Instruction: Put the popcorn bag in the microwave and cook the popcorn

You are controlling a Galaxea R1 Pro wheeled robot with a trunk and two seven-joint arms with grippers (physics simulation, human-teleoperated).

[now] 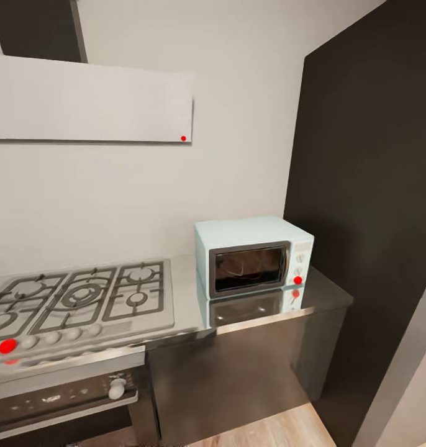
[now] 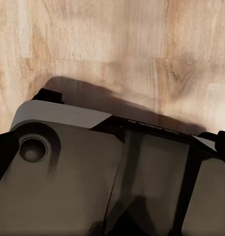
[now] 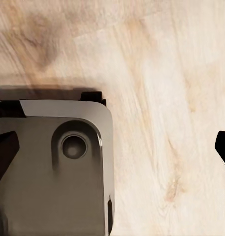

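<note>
My head looks at the microwave (image 1: 253, 257); it sits on the bench (image 1: 325, 295), door closed, beside the gas hob (image 1: 82, 298). I see no popcorn bag here, so I can't say where it is. My wrist cameras look down at the wooden floor (image 3: 166, 73) and my own grey base (image 2: 68, 187); dark claw tips peek in at the edges, so I can't tell if my claws are open or closed. I think the bag is soft and light; I should hold its sides gently, upright, so nothing spills.

The microwave (image 1: 253, 256) sits on the countertop (image 1: 325, 297), right of the hob (image 1: 82, 298), against the wall (image 1: 238, 124).
</note>
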